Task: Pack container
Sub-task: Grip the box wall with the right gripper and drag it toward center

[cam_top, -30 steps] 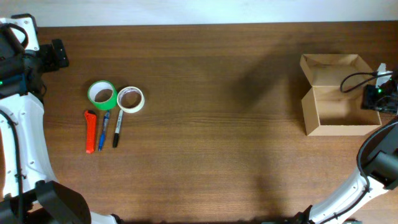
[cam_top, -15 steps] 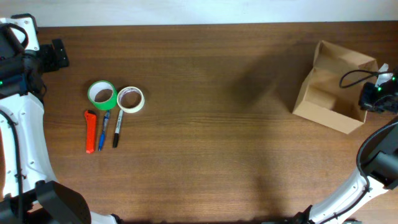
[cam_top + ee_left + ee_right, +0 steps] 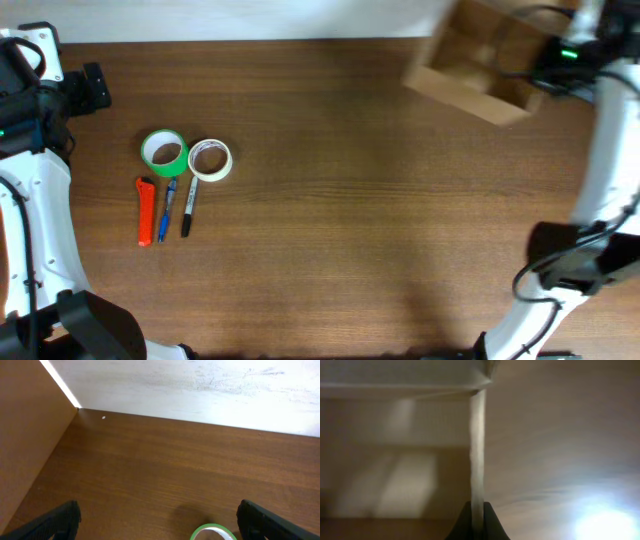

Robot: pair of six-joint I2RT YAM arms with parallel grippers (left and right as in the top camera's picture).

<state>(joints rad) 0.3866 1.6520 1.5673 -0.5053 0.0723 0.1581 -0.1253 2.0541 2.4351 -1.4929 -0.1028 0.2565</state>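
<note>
right fingers (image 3: 463,529) are pinching a wall of the box (image 3: 478,62) at the upper right of the overhead, left fingers (image 3: 52,522) spread wide, so I'd grip firmly and set it flat on the worktop (image 3: 350,250)

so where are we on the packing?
Done: nothing packed that shows. In hand: the right tool is clamped on a wall of the container, which is held blurred in the air above the back right of the table. Still to do: green tape roll, white tape roll, orange cutter, blue pen and black marker all lie on its left side.
</note>
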